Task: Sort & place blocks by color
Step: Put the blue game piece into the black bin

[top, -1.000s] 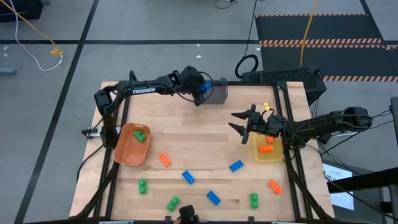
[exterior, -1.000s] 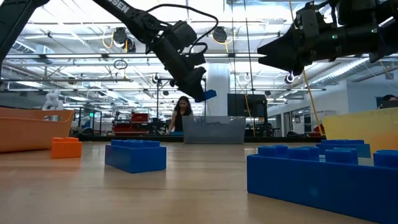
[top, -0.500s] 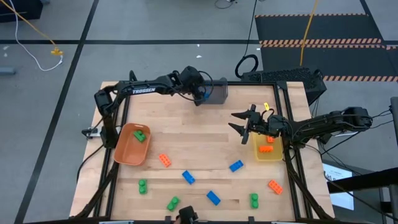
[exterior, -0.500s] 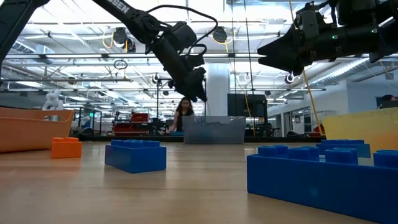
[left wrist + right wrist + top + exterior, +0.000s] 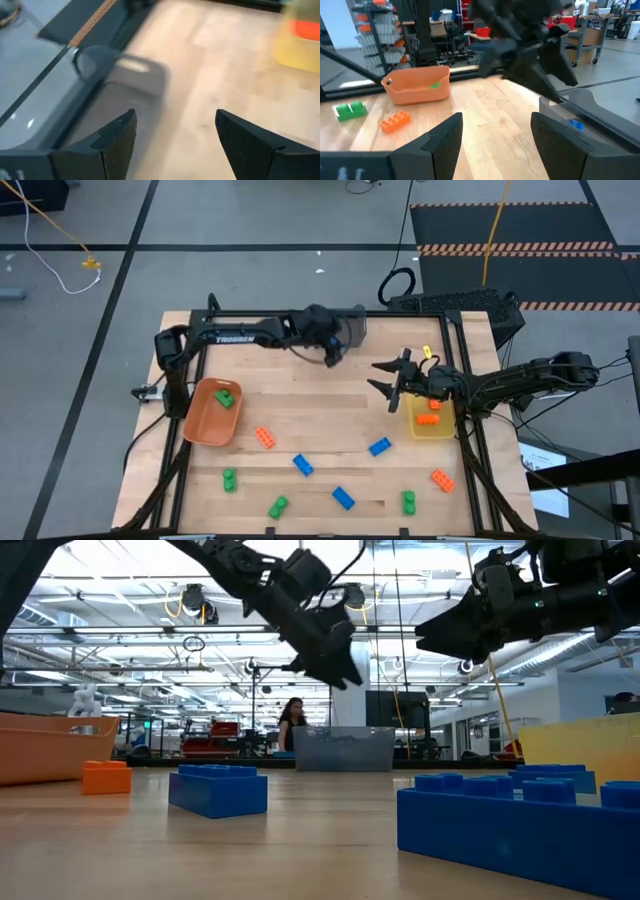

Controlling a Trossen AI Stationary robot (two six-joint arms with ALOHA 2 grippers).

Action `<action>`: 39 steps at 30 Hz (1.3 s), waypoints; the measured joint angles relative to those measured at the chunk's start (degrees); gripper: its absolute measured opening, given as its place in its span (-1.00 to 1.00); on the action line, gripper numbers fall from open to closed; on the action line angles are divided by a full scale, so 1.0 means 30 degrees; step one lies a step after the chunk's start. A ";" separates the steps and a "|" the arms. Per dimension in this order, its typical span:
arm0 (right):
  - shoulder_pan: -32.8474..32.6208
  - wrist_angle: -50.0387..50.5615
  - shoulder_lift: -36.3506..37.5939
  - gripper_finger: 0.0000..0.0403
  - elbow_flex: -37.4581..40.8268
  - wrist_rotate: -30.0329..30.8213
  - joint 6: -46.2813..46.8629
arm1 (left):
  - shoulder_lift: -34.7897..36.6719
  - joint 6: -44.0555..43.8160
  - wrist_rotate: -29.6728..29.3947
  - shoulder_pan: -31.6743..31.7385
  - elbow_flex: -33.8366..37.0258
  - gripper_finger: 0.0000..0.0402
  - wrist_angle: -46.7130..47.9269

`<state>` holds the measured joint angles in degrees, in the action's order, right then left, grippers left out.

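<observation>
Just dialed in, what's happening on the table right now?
The left gripper, open and empty, is beside the grey bin, which holds a blue block. The right gripper hangs open by the yellow bin. Loose blocks lie along the table's near half, such as one orange block.

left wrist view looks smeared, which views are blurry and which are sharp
Left wrist view: motion-blurred, the grey bin and yellow bin smeared. Right wrist view: the left arm blurs, the orange bin is sharper. High view: crisp. Low view: the near blue block is soft.

Wooden table (image 5: 320, 405) with blocks (image 5: 379, 447), bins (image 5: 208, 416)
</observation>
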<state>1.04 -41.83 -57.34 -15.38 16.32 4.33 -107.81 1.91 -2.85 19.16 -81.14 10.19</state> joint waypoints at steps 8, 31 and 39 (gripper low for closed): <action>0.0000 0.0763 0.0000 0.12 0.0000 -0.0117 -0.0172 | 0.0015 0.0112 0.0011 -0.2839 0.0328 0.25 -0.0229; 0.0105 0.2291 0.0007 0.12 0.0007 -0.2801 0.0740 | 0.2864 -0.1374 0.3144 -0.4438 0.6433 0.04 -1.1923; 0.0548 0.2043 0.0023 0.12 0.0000 -0.2333 0.0642 | 0.2570 -0.1706 0.4443 -0.3552 0.6404 0.04 -1.1407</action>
<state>2.68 -35.70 -57.27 -15.38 9.32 6.26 -100.10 -3.20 10.48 8.50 -61.93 -24.03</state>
